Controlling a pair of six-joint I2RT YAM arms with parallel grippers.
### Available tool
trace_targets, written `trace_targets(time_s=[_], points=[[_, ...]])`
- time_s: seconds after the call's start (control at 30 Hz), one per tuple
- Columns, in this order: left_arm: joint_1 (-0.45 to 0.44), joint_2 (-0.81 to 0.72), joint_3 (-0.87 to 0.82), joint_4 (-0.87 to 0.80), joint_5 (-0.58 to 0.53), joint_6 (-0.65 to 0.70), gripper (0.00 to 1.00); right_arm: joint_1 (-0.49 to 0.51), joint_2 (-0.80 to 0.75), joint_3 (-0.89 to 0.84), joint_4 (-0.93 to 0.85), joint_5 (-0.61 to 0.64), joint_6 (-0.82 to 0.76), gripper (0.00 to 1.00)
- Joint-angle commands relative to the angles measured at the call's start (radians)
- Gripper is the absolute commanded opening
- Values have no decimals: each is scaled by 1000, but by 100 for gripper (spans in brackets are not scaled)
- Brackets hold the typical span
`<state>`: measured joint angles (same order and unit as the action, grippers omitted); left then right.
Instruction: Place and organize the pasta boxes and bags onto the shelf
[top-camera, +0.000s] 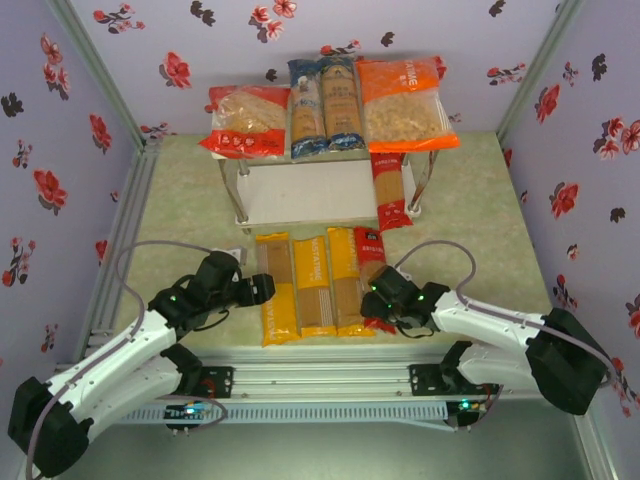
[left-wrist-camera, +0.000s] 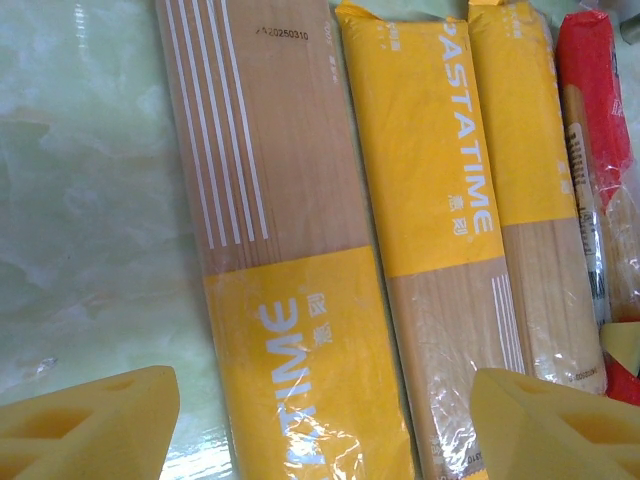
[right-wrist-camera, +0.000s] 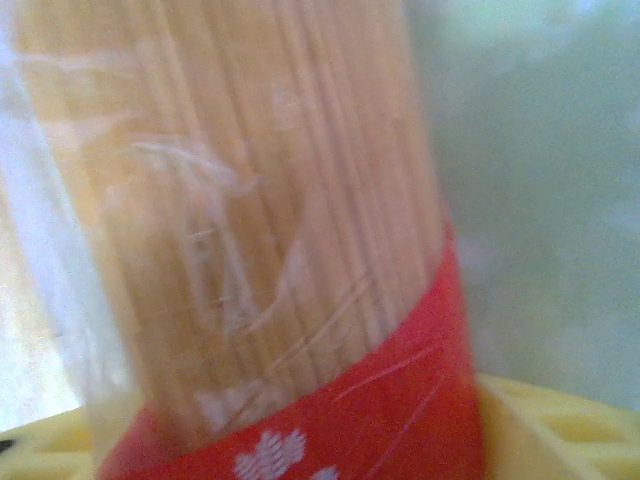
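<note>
Top external view: white two-tier shelf (top-camera: 310, 195) at the back of a pale green table (top-camera: 470, 220), its top board loaded with a red-ended clear pasta bag (top-camera: 248, 120), two blue spaghetti packs (top-camera: 325, 105) and an orange clear bag (top-camera: 405, 100). One red spaghetti pack (top-camera: 388, 185) lying on the shelf's lower board. Nearer, three yellow-orange spaghetti packs (top-camera: 312, 285) and a second red pack (top-camera: 372, 262) side by side. Jaws of the left gripper (top-camera: 262, 289) spread wide, empty, beside the leftmost yellow pack. Fingers of the right gripper (top-camera: 380, 297) astride the second red pack's near end; closing on it.

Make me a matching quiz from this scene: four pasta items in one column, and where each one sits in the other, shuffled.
1 red-ended bag
2 orange bag
3 blue spaghetti packs
4 yellow spaghetti packs

A on the table, in front of the shelf
B top shelf, right end
C top shelf, middle
D top shelf, left end

Pairs: 1-D, 2-B, 3-C, 4-A
</note>
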<state>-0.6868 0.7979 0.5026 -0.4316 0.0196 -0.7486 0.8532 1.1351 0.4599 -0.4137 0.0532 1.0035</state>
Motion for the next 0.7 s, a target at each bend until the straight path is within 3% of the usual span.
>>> trace_targets(time_s=[0.0,0.17,0.23,0.33,0.5,0.67], points=[[9,-13,-11,-12,-2,12,77,-3,22,-35,90,-49,2,58],[8,-16,-9,-13,-2,13,76,-3,-18,-23,29,-48,-11,42],[9,-16,-7,-13,-2,13,76,0,-46,-8,-16,-32,-22,25],[8,-16,-7,-10,-4,11,76,3,-92,13,-79,-9,-41,10],[8,-16,-6,-5,-4,11,76,6,-172,46,-156,14,-75,0],[8,-16,2,-7,-3,14,76,14,-223,93,-241,13,-120,0]])
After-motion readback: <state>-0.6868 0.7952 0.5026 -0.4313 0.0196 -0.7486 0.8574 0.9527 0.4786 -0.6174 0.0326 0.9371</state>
